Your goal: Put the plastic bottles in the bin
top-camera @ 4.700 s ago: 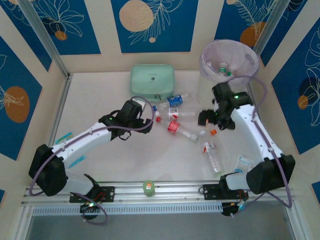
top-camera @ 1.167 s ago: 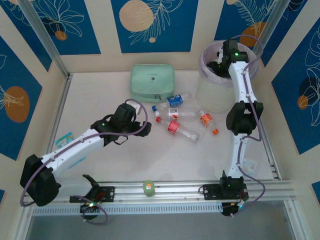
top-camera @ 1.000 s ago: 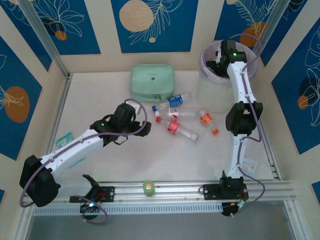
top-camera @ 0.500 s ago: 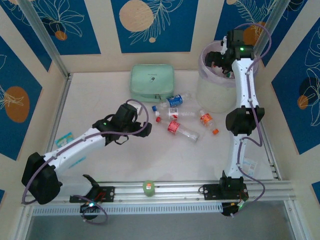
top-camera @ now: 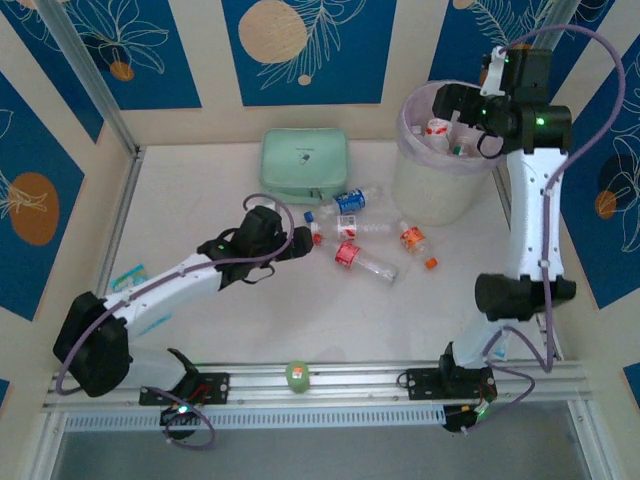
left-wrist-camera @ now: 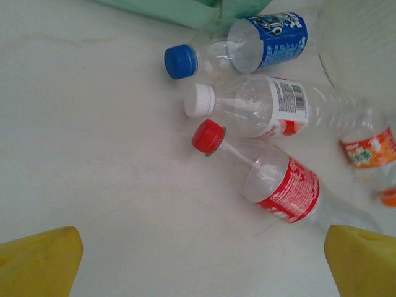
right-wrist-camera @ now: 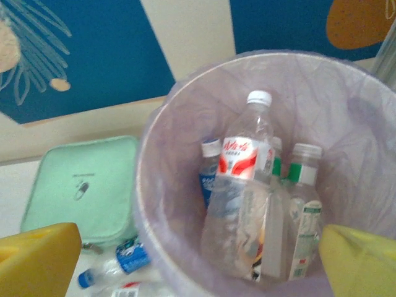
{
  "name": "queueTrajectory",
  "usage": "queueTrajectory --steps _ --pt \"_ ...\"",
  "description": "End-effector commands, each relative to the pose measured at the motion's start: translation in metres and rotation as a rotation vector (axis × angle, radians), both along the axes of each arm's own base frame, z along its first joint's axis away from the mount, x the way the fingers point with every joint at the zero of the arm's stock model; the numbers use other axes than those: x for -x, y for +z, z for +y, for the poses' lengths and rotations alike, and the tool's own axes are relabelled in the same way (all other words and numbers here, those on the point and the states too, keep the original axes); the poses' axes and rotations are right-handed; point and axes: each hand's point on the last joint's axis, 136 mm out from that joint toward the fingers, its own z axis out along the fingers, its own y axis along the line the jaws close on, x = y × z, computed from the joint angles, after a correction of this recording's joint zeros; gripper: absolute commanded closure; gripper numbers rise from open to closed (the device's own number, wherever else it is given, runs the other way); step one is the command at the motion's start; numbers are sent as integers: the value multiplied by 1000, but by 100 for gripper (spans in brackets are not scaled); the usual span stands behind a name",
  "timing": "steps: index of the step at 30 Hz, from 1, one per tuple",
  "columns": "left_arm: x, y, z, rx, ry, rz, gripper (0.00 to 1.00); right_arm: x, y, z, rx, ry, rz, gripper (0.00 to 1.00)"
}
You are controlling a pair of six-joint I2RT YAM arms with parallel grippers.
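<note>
Four plastic bottles lie mid-table: blue-labelled (top-camera: 350, 200), white-capped (top-camera: 345, 226), red-labelled (top-camera: 352, 256) and orange-labelled (top-camera: 411, 238). My left gripper (top-camera: 304, 240) hovers just left of them, open; in the left wrist view its yellow fingertips (left-wrist-camera: 38, 264) frame bare table below the red-capped bottle (left-wrist-camera: 278, 184), the white-capped bottle (left-wrist-camera: 260, 109) and the blue-capped one (left-wrist-camera: 265, 38). My right gripper (top-camera: 448, 103) hangs open above the bin (top-camera: 432, 182). The right wrist view looks down into the bin (right-wrist-camera: 154, 133) at several bottles, a red-and-white labelled one (right-wrist-camera: 242, 185) on top.
The mint green case (top-camera: 305, 165) lies at the back, touching the blue-labelled bottle. An orange cap (top-camera: 429, 264) sits on the orange-labelled bottle. A small green object (top-camera: 297, 373) rests on the front rail, and flat packets lie at the left (top-camera: 128, 278) and right (top-camera: 492, 325) edges.
The right arm went from the table up to the bin; a bottle once at the table's right is gone. It now rises above the rim. The left gripper edged right toward the bottles.
</note>
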Motion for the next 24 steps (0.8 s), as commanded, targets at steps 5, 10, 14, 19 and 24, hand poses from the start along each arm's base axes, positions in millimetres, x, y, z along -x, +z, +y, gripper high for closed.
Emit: queueTrajectory --steps 5,10,14,19,24 --pt "-6 -27 -62 308 195 183 0 45 -33 38 -145 89 0 1" --pt "7 -45 -103 384 213 275 0 81 -65 43 -208 90 57 1" --pt "16 -57 -133 442 231 337 0 111 -99 60 -296 148 128 1" --pt "21 -59 -174 497 204 383 0 135 -137 68 -309 173 220 1" --pt "28 -69 -200 530 231 428 1 142 -147 60 -266 149 253 1"
